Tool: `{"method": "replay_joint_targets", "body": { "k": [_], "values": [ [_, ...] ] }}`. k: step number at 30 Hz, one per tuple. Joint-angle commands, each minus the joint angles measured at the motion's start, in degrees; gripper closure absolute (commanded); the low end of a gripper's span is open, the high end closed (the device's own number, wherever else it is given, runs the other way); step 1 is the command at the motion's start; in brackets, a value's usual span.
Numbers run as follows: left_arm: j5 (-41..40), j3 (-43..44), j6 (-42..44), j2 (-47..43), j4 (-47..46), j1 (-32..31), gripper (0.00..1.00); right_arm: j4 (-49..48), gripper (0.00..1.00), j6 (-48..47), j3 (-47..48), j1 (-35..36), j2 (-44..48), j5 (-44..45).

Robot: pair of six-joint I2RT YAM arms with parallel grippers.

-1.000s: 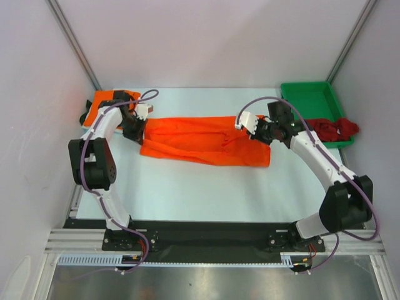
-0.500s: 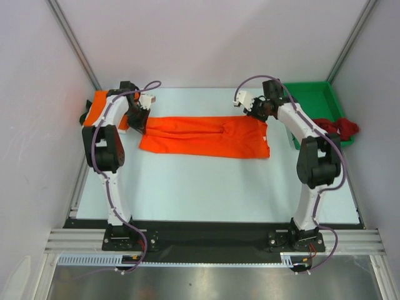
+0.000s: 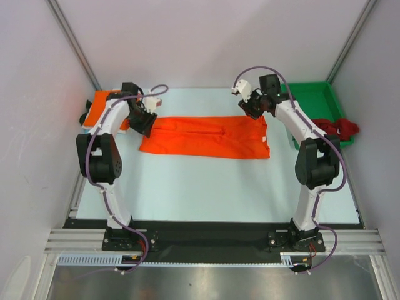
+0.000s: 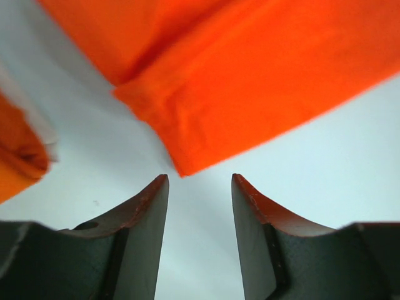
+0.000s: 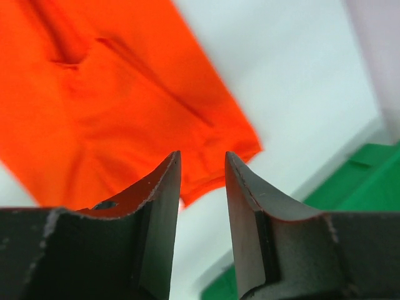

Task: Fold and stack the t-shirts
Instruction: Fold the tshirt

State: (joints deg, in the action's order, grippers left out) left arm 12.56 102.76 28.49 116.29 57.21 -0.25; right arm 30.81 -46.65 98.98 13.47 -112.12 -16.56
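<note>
Hovering with jaws apart, left gripper (image 4: 200, 180) and right gripper (image 5: 203, 155) flank a soft orange t-shirt (image 3: 206, 137), probably light, best pinched at its corners.

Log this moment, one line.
orange shirt: long strip, flat on table | left jaws: open, empty, at its left end | right jaws: open, empty, at its right end | red shirt: bunched in tray

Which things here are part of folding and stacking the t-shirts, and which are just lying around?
Part of the job: flat orange shirt, folded orange shirt, dark red shirt.
Just lying about: green tray.
</note>
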Motion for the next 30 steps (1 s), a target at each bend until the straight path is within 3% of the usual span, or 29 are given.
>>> {"method": "replay_joint_targets", "body": {
  "k": [1, 6, 18, 22, 25, 30],
  "values": [
    [0.46, -6.94, 11.31, -4.49, -0.34, -3.7, 0.51, 6.97, 0.61, 5.43, -0.98, 0.5, 0.24, -3.21],
    [-3.14, -10.39, 19.74, -1.87, 1.32, -4.14, 0.52, 7.51, 0.61, 9.12, -1.42, -0.12, 0.31, -3.92],
    [-6.58, -3.62, 23.72, 7.37, 2.82, -4.06, 0.54, 6.72, 0.61, 7.9, -7.39, 0.76, 4.18, -2.61],
    [-6.58, -3.0, 24.24, 9.57, 4.48, -4.05, 0.65, 6.46, 0.61, 6.84, -8.54, 1.29, 4.54, -1.29],
    [-6.14, -5.1, 24.59, 8.96, 4.84, -4.06, 0.9, 5.76, 0.61, 7.1, -8.54, 1.38, 3.84, 0.2],
    [-4.56, -10.38, 23.98, 5.01, 4.32, -4.14, 1.0, 2.86, 0.61, 9.29, -7.93, 0.76, -0.54, 2.75]
  ]
}}
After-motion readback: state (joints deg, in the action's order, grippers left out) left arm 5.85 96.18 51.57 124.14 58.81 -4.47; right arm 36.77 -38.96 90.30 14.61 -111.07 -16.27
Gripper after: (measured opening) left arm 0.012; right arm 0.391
